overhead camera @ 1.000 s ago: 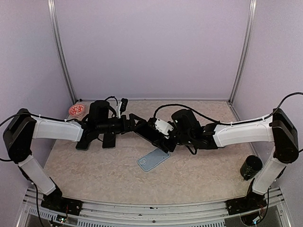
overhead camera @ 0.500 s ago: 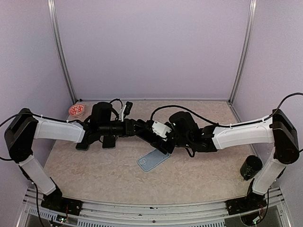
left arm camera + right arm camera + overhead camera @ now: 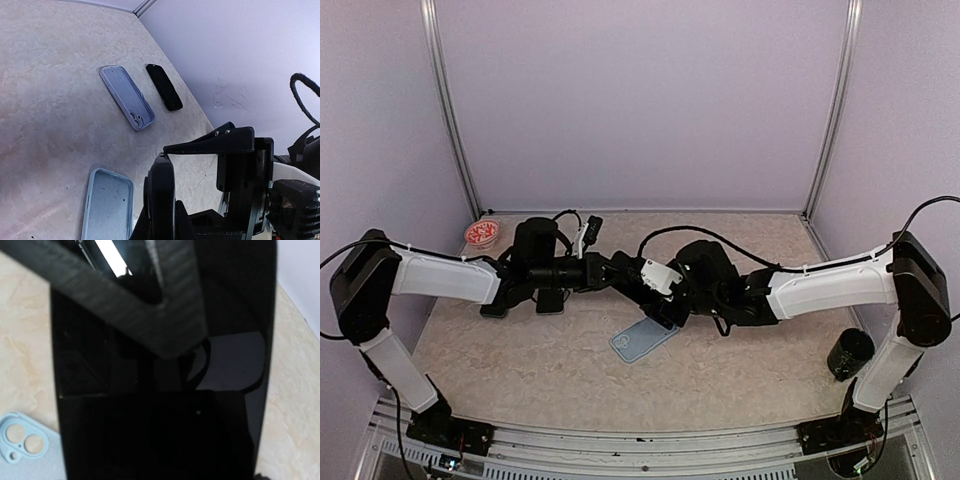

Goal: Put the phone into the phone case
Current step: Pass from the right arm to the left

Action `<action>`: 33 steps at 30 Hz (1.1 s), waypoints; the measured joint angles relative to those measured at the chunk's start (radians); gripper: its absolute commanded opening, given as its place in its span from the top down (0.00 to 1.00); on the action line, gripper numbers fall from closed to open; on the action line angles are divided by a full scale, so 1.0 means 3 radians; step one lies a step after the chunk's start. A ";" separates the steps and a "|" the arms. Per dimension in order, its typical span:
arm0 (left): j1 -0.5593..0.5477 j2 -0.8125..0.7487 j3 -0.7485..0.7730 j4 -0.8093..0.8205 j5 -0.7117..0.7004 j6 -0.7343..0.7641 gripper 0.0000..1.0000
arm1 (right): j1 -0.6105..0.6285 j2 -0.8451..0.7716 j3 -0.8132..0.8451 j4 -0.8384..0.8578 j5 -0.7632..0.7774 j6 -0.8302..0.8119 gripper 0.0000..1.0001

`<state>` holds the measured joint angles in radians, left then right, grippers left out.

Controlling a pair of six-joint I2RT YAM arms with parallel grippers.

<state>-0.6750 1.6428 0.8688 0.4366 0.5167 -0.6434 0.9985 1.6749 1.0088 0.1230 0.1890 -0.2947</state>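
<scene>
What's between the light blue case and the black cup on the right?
Nothing. In the top view only bare tabletop runs from the light blue case to the black cup; the right arm crosses behind that stretch.

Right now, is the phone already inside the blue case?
No, the blue case lies empty, and the phone is held above it.

Glossy black phone (image 3: 165,430) (mirror-like glass), matt pale-blue plastic phone case (image 3: 643,339), smooth marbled beige table (image 3: 520,360)

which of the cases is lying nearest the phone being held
The light blue case, just below the phone in the top view; the grey case lies farther off, beside a black slab.
</scene>
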 measured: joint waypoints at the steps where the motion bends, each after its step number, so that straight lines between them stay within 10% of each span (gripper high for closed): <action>1: 0.0000 -0.0006 -0.0013 0.0017 -0.0001 -0.0004 1.00 | 0.0000 0.0000 0.0000 -0.0001 0.0006 0.0010 0.14; 7: -0.0004 -0.0097 -0.0070 -0.0045 -0.0050 0.0005 1.00 | 0.0000 -0.0256 -0.0100 0.0034 0.0024 0.0175 0.01; 33: -0.0306 -0.0512 -0.0187 0.0249 -0.0383 0.0052 1.00 | -0.0496 -0.1396 -0.0633 0.0490 -0.1198 0.1760 0.01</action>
<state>-0.7670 1.4891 0.8127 0.5114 0.4019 -0.6277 0.8497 1.2560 0.8188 0.2699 -0.1703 0.2333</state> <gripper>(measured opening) 0.069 0.993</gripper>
